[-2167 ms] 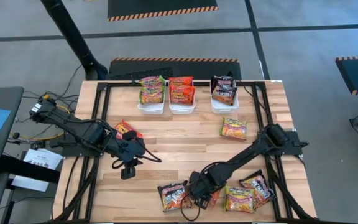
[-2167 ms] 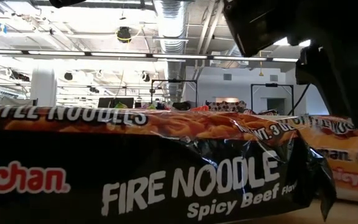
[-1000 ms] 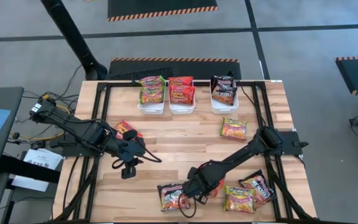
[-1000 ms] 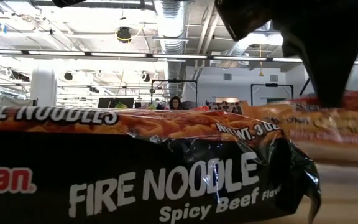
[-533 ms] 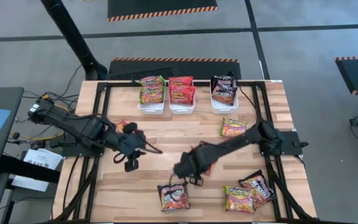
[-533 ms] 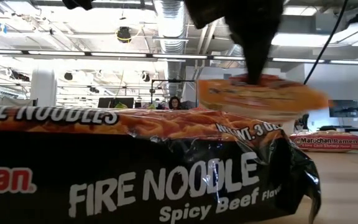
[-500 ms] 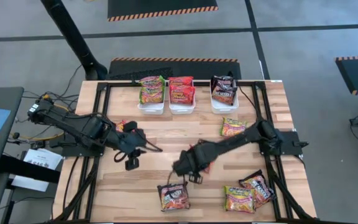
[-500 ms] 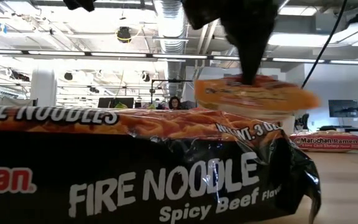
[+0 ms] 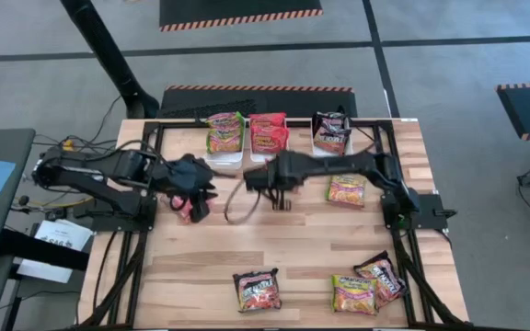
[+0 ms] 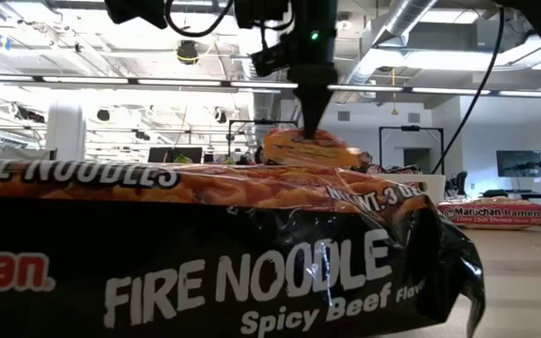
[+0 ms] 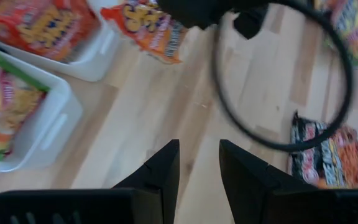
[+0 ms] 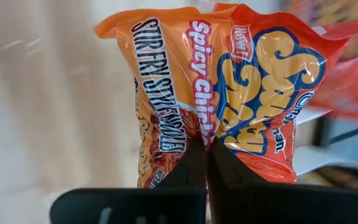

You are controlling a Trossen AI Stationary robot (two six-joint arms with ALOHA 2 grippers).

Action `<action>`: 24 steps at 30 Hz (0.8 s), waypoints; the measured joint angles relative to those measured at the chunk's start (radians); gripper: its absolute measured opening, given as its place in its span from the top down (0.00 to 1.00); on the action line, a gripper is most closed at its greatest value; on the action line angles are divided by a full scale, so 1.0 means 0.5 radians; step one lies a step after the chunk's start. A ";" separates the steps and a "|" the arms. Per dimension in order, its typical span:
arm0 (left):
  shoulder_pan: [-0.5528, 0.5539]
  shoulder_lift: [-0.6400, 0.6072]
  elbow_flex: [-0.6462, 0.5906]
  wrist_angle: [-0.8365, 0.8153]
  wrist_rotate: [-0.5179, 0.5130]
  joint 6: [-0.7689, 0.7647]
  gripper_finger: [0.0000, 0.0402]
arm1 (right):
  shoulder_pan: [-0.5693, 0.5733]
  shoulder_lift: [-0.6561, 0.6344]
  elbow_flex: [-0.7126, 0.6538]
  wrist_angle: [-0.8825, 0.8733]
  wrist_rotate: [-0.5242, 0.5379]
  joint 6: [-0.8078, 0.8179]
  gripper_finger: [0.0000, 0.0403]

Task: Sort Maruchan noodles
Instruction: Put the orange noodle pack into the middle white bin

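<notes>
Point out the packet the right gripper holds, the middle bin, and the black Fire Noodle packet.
orange packet [image 12: 229, 106], right wrist view, front face.
middle bin [image 11: 101, 53], left wrist view, white side wall.
Fire Noodle packet [image 10: 252, 272], low view, black front.

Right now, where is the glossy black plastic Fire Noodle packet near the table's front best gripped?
Probably pinch the crumpled side seam from straight above: the black Fire Noodle packet lies flat on its own, and that edge stands up slightly.

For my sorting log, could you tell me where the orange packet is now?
The right gripper holds the orange packet by the middle bin.
</notes>
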 joint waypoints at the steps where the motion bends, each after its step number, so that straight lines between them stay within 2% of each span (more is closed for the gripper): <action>1: 0.026 -0.015 0.000 0.000 -0.002 0.000 0.76 | -0.049 -0.001 0.014 0.043 0.015 -0.075 0.99; 13: 0.275 -0.094 0.000 0.001 -0.004 -0.003 0.76 | -0.506 -0.003 0.116 0.483 0.003 -0.793 0.98; 24: 0.433 -0.091 0.000 0.001 -0.049 -0.008 0.76 | -0.586 -0.003 0.116 0.630 -0.018 -1.082 0.98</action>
